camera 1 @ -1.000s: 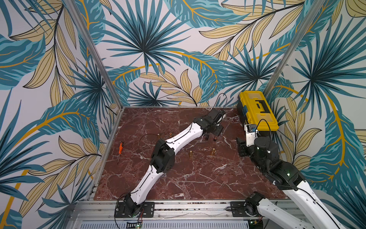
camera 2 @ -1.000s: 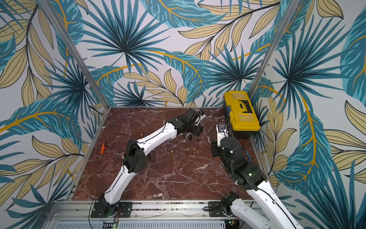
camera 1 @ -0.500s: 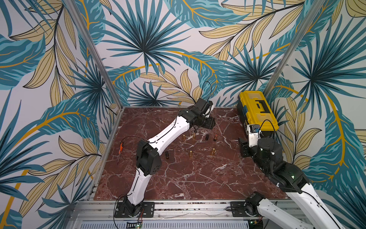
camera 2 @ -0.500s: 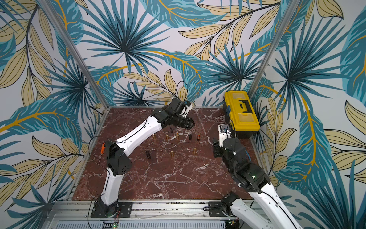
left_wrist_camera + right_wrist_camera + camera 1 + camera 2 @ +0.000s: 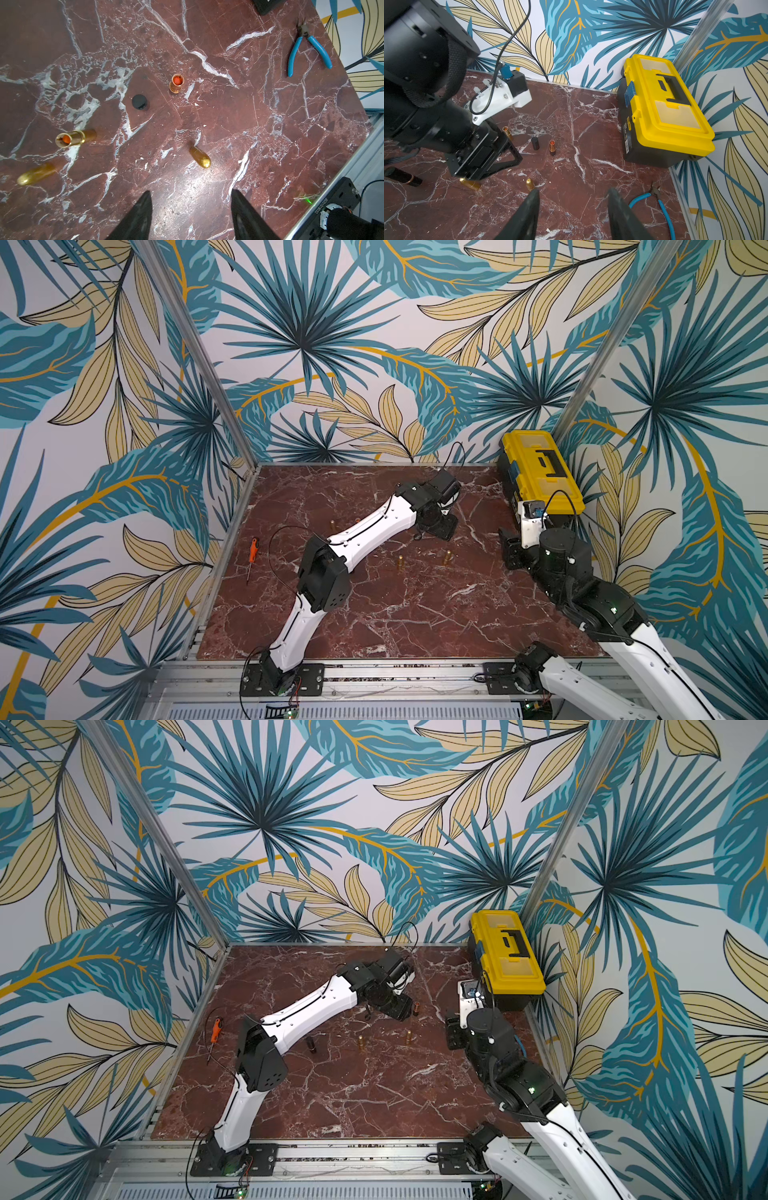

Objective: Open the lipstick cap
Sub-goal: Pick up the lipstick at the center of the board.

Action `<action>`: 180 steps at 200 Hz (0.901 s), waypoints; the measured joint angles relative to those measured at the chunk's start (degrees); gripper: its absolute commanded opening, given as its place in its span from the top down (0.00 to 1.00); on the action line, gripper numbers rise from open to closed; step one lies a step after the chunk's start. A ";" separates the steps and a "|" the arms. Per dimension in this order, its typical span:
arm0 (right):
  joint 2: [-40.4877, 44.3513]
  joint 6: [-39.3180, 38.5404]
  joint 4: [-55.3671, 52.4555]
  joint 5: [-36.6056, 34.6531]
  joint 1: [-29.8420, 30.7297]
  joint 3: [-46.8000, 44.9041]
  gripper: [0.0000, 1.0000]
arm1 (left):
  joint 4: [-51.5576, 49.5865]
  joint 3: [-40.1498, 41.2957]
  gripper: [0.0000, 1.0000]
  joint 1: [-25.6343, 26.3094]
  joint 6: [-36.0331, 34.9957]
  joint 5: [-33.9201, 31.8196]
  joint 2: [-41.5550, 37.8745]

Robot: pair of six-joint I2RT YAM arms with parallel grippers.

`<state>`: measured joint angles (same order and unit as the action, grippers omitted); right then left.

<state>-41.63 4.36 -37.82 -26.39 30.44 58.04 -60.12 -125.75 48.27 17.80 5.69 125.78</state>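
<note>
Far left, near the edge rail: orange screwdriver [image 5: 215, 1029], flat on the marble table [image 5: 374, 1094].

Next, just past the left arm's elbow: black lipstick [image 5: 311, 1045], upright, cap on. Seen again in the right wrist view [image 5: 401, 175].

Mid-table: gold tube [image 5: 361, 1042] and second gold tube [image 5: 409, 1036], both upright with rounded tops, apart from each other. Caps alone or capped sticks: cannot tell.

Left gripper [image 5: 190, 199]: jaws spread, nothing between them, bare marble beneath. Placed behind the gold tubes in both top views [image 5: 438, 526].

Noted in the left wrist view:
- gold lipstick [image 5: 70, 138], uncapped, orange stick showing
- black cap [image 5: 139, 101], upright, standing alone
- copper lipstick [image 5: 176, 83], uncapped, orange-red stick showing, near the black cap, not touching

Copper lipstick also visible in a top view [image 5: 416, 1007], just right of the left gripper.

Right gripper [image 5: 573, 193]: jaws parted, empty, second gold tube [image 5: 530, 184] well away from the fingertips. Located in a top view [image 5: 453, 1033] just in front of the toolbox.

Far right corner: yellow toolbox [image 5: 505, 957], lid shut, against the wall.

Blue pliers [image 5: 654, 199] flat on the marble by the right wall, near the toolbox.
</note>
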 measured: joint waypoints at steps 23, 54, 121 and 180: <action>-0.42 0.00 0.04 0.31 0.00 -0.31 0.46 | -0.31 0.00 0.38 0.20 -0.46 -0.79 0.31; -0.83 0.17 0.66 0.50 0.00 -1.11 0.46 | -0.44 0.02 0.38 0.79 -1.22 -0.70 1.81; -1.01 0.61 0.70 0.72 0.00 -2.03 0.46 | -1.01 0.02 0.40 3.54 -2.62 -0.50 6.58; 0.17 0.61 0.66 0.59 0.00 -2.27 0.46 | -1.16 -1.73 0.44 4.52 -3.13 -0.61 9.35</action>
<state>-41.45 4.97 -37.17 -25.80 30.44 55.77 -61.28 -127.48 52.80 14.68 5.08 135.13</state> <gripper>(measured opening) 0.539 0.574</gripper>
